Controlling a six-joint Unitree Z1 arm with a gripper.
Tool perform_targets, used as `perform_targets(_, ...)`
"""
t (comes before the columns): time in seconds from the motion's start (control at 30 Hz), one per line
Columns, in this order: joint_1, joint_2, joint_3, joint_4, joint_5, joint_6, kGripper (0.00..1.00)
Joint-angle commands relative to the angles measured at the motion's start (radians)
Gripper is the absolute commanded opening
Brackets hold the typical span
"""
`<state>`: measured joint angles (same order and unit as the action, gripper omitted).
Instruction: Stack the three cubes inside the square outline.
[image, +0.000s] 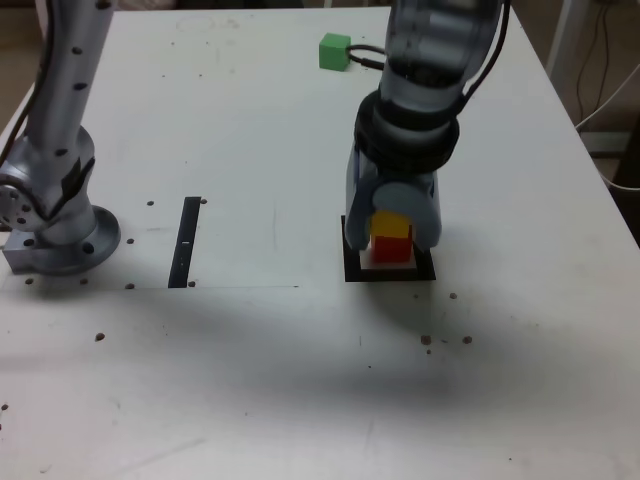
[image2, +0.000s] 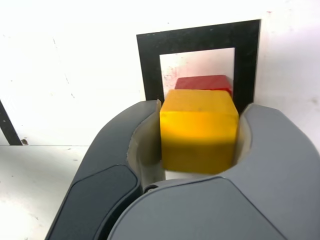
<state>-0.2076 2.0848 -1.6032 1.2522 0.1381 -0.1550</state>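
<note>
in the exterior view, a flat black square outline with a white centre is seen at three o'clock, on a white, speckled tabletop. inside it a matte red cube is set, and directly above that a matte yellow cube is seen; whether the two faces are fully in contact cannot be told. the yellow cube is flanked on opposite sides by the rounded grey fingers of the gripper, which is lowered over the outline. whether the cube is clamped by them or let go cannot be told, as the contact at the pale inner pads is unclear. in the wrist view, part of the red cube's top is shown past the yellow one, near an inner edge of the outline. the matte green cube is placed at twelve o'clock, well apart from the other two and outside the outline. at nine o'clock a thin straight black strip is seen, and farther out that way, the arm's round grey base.
</note>
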Motion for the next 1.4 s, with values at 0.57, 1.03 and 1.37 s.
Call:
perform_targets(0.57, -0.001, -0.107, 0.004, 0.028, 0.000, -0.008, 0.99)
perform_targets(1.03, 0.103, -0.201, 0.007, 0.098, -0.027, 0.056, 0.99)
perform_targets(1.37, 0.254, -0.246, 0.002, 0.103, -0.014, 0.192, 0.99)
